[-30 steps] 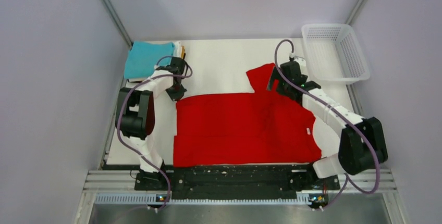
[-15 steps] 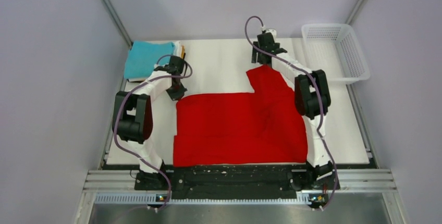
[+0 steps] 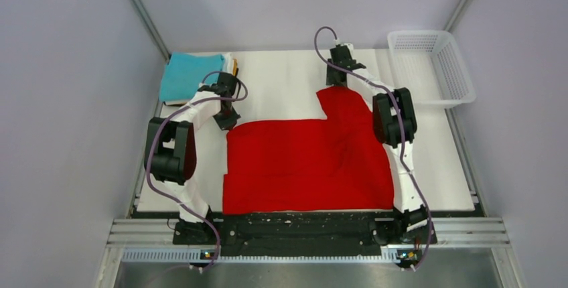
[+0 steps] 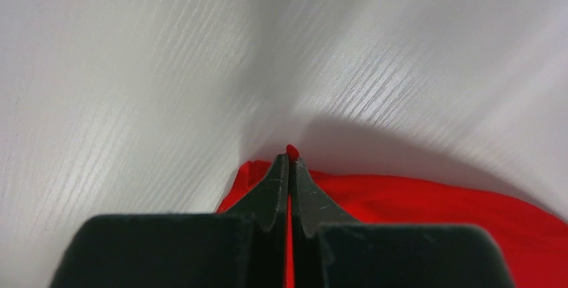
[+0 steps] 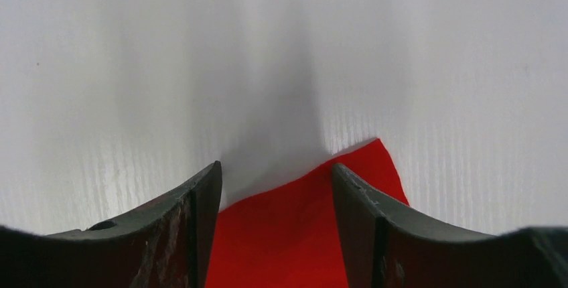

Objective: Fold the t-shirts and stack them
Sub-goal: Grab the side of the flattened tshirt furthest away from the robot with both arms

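The red t-shirt (image 3: 308,164) lies spread flat on the white table, one sleeve pointing to the far side. My left gripper (image 3: 226,122) is shut on the shirt's far left corner; the left wrist view shows red cloth (image 4: 402,201) pinched between the closed fingers. My right gripper (image 3: 335,80) is open over the far tip of the sleeve (image 5: 315,228), with the red cloth between its spread fingers and not gripped. A folded pile with the teal t-shirt (image 3: 187,77) on top sits at the far left, with white and yellow-orange edges showing beneath it.
A white mesh basket (image 3: 432,67) stands at the far right corner. Bare white table (image 3: 281,80) lies between the pile and the sleeve. A black rail (image 3: 301,224) runs along the near edge.
My right arm swung from the shirt's right side to the far end of the sleeve. The shirt's right part now lies flatter and straighter. The left arm has not moved.
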Robot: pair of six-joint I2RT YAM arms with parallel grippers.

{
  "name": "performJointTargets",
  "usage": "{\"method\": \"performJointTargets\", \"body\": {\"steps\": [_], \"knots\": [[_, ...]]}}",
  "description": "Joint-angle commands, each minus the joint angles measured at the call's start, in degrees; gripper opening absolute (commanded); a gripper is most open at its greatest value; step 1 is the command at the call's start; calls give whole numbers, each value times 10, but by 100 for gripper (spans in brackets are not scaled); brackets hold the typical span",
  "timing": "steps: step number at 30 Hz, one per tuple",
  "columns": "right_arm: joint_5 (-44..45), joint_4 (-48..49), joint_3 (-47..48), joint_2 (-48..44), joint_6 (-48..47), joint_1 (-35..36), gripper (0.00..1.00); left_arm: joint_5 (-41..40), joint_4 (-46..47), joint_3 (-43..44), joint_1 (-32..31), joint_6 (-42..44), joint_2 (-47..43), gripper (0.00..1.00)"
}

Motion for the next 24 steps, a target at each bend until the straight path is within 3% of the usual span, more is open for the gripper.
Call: {"method": "performJointTargets", "body": {"steps": [1,4,9,14,24], "knots": [[1,8,-58,-35,2,-16,59,-1,-6,1,-2,8,-22,0],[-18,17,-81,-41,-1,-18,55,-1,-6,1,-2,10,-20,0],[-25,38,-114,-56,22,-18,23,-4,-13,4,-2,11,-21,0],[-23,98,-155,-105,33,-18,2,2,-14,12,-2,9,-31,0],[-25,151,-307,-290,39,-17,0,26,-3,-5,-5,13,-70,0]]}}
